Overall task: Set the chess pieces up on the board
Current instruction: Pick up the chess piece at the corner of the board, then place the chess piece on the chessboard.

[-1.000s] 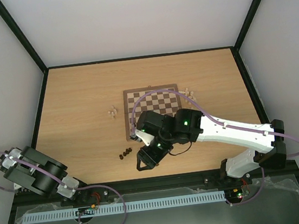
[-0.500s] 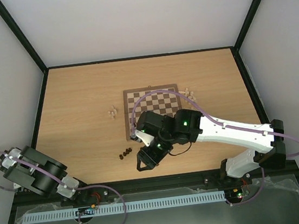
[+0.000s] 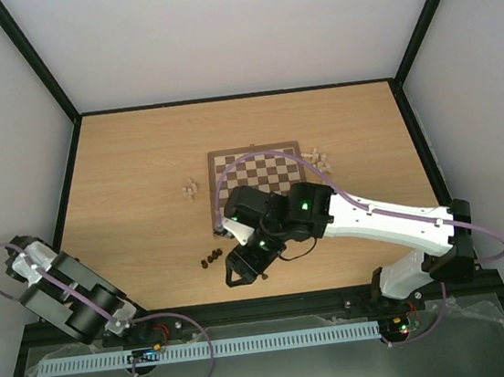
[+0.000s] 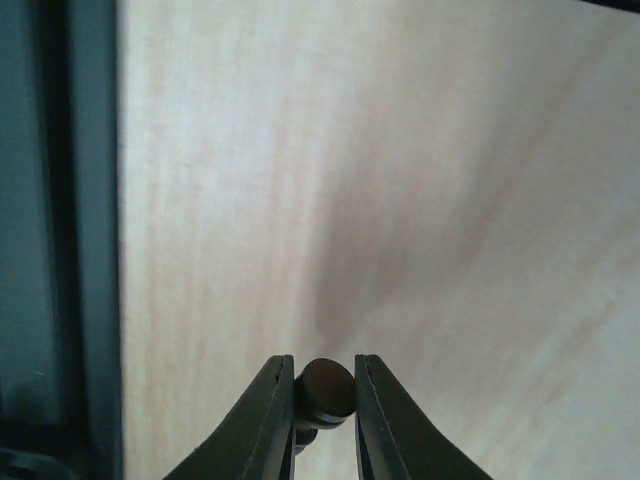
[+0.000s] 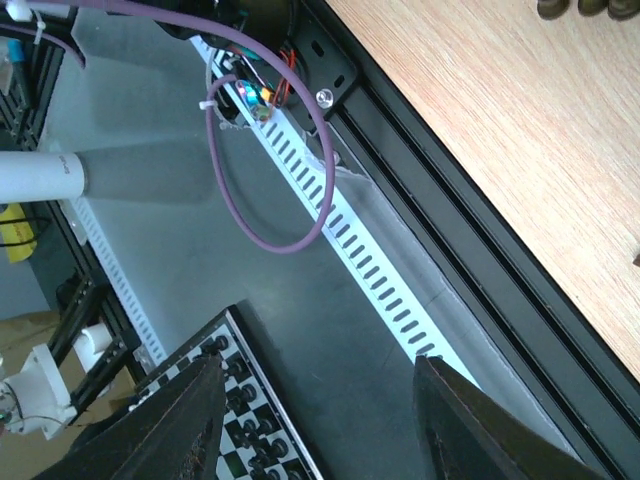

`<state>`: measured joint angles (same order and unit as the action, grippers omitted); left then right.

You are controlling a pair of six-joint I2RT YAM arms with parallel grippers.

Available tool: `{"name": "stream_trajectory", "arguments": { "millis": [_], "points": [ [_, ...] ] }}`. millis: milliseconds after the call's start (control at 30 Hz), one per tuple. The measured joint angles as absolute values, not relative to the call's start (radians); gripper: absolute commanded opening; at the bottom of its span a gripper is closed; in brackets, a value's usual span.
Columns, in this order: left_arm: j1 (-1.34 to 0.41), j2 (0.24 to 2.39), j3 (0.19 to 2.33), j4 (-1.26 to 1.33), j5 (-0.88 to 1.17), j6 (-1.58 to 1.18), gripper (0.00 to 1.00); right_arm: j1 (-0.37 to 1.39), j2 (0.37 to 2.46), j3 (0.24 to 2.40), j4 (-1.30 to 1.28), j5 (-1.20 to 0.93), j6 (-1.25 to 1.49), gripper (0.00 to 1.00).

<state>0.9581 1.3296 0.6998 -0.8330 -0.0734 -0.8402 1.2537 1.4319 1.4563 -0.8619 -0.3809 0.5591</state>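
Observation:
The chessboard (image 3: 267,164) lies mid-table, its near part hidden under my right arm. A few dark brown pieces (image 3: 212,260) lie on the table left of the board's near corner, and they also show in the right wrist view (image 5: 590,8). Pale pieces stand left of the board (image 3: 190,191) and at its right (image 3: 319,155). My left gripper (image 4: 322,362) is shut on a dark brown piece (image 4: 328,390) above bare tabletop by the table's left edge. My right gripper (image 3: 244,272) is open and empty near the table's front edge, just right of the dark pieces; in its own view (image 5: 320,430) the jaws stand wide apart.
The black frame rail (image 4: 85,250) runs along the table's left edge. The front rail and a white slotted cable duct (image 5: 340,220) lie under the right gripper. A black-and-white checkered board with dark pieces (image 5: 250,440) shows below table level.
My left arm has swung and risen at the near left corner. My right arm and gripper have shifted slightly left.

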Motion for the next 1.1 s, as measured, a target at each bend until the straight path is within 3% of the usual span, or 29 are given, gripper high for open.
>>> {"name": "stream_trajectory", "arguments": {
  "millis": [333, 600, 1100],
  "points": [
    [0.72, 1.269, 0.775, -0.851, 0.056, -0.962, 0.08, 1.116, 1.46, 1.479, -0.774, -0.451, 0.571, 0.52],
    [0.554, 1.252, 0.906, -0.923, 0.155, -1.098, 0.08, 0.977, 1.584, 1.475, -0.455, -0.544, 0.728, 0.53],
    [0.485, 1.26, 1.085, -1.071, 0.27, -1.162, 0.08, 0.988, 1.833, 1.373, 0.112, -0.435, 0.812, 0.5]
  ]
}}
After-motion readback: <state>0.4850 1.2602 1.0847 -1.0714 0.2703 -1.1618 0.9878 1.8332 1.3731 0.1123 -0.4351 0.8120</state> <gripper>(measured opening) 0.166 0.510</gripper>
